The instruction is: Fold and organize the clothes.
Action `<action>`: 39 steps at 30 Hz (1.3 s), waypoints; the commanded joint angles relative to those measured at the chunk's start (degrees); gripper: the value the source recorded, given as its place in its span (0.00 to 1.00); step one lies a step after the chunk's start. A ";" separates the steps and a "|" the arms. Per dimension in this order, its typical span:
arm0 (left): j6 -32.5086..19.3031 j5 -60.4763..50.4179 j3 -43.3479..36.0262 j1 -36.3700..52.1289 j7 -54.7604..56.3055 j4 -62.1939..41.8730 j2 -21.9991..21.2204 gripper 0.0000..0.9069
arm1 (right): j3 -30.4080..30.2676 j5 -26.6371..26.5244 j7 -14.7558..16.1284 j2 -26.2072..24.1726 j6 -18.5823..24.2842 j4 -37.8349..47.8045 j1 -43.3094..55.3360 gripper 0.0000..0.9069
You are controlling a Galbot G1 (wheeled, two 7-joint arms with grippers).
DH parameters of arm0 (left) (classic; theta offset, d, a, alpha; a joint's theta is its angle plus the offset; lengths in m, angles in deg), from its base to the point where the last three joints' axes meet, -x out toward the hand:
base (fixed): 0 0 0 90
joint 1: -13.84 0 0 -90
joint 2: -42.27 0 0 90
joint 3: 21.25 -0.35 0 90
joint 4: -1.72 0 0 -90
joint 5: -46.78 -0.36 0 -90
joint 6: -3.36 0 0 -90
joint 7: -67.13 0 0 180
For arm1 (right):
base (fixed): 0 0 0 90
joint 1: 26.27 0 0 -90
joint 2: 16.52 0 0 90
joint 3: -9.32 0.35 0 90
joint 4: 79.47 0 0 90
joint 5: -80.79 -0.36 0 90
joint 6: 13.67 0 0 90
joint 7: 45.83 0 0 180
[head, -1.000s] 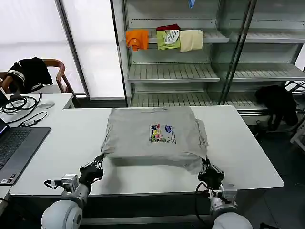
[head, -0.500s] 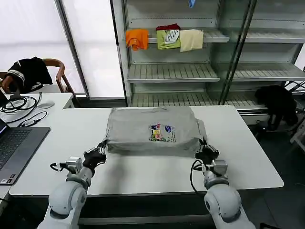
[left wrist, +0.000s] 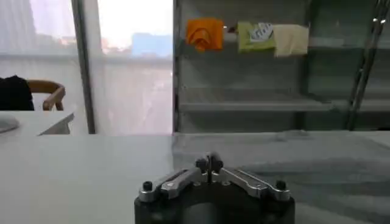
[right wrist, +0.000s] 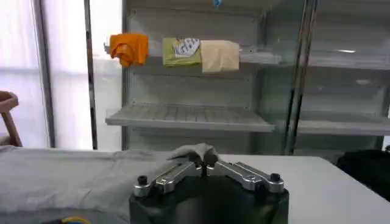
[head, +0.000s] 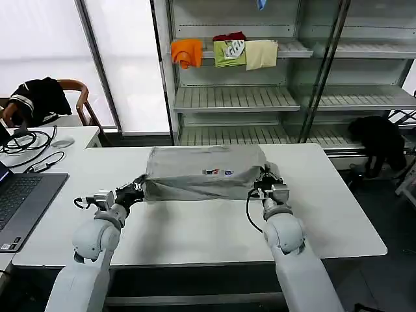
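The light grey shirt (head: 201, 172) lies across the middle of the white table (head: 195, 234). Its near edge is lifted and carried back over the rest, so just a strip of the chest print (head: 218, 172) shows. My left gripper (head: 134, 192) is shut on the shirt's left near corner; in the left wrist view its jaws (left wrist: 209, 163) are pressed together with grey cloth (left wrist: 292, 158) spreading beyond them. At the right near corner my right gripper (head: 263, 182) is shut too. A peak of fabric (right wrist: 194, 150) is pinched in its jaws (right wrist: 203, 165).
A laptop (head: 19, 201) and cables (head: 29, 143) sit at the table's left. Behind stand metal shelves (head: 237, 97) holding orange, green and cream folded clothes (head: 224, 52). A chair with a black garment (head: 39, 97) is at the far left; another black garment (head: 380, 140) lies at the right.
Both grippers moved from the table's front edge toward the shelves, carrying the shirt's near edge up and over. The chest print, fully visible before, is now mostly covered.
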 commanded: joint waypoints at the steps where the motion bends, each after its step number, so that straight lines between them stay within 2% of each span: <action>1: 0.40 0.16 -2.18 5.42 -0.01 -8.20 0.58 0.02 | -0.46 0.59 0.15 1.40 -1.41 6.43 4.41 0.00; 10: 1.28 -0.05 -4.03 7.67 0.08 -10.43 1.38 0.02 | 0.92 -0.10 -0.16 2.69 -3.50 9.92 5.17 0.00; 11: 1.28 -0.05 -4.20 7.86 0.08 -10.57 1.46 0.31 | 1.06 -0.30 -0.05 2.86 -3.50 10.30 5.29 0.41; 12: 1.29 -0.05 -4.32 8.08 0.09 -10.81 1.53 0.84 | 1.12 -0.70 -0.03 2.96 -3.52 10.53 5.35 1.00; 13: 1.29 -0.09 -4.41 8.30 0.20 -11.01 1.56 1.00 | 1.24 -1.09 -0.06 3.15 -3.60 10.70 5.44 1.00; 18: 1.33 -0.21 -4.50 9.07 1.11 -10.95 1.34 1.00 | 2.04 -7.27 -1.31 5.36 -2.76 11.94 6.17 1.00; 23: 1.48 -0.02 -4.91 9.22 2.41 -9.85 1.71 1.00 | 2.40 -18.03 -10.79 8.47 0.52 14.15 9.75 1.00; 26: 1.51 -0.05 -4.84 9.03 2.98 -9.43 1.85 1.00 | 2.21 -20.13 -14.00 9.42 1.25 14.31 10.92 1.00; 33: 1.61 -0.02 -4.70 7.38 3.50 -7.18 2.71 1.00 | 1.65 -22.10 -17.19 9.43 1.55 13.07 11.09 1.00; 39: 1.72 0.14 -4.63 5.18 3.95 -4.19 3.58 1.00 | 0.70 -22.52 -18.86 8.26 -1.66 8.94 9.30 1.00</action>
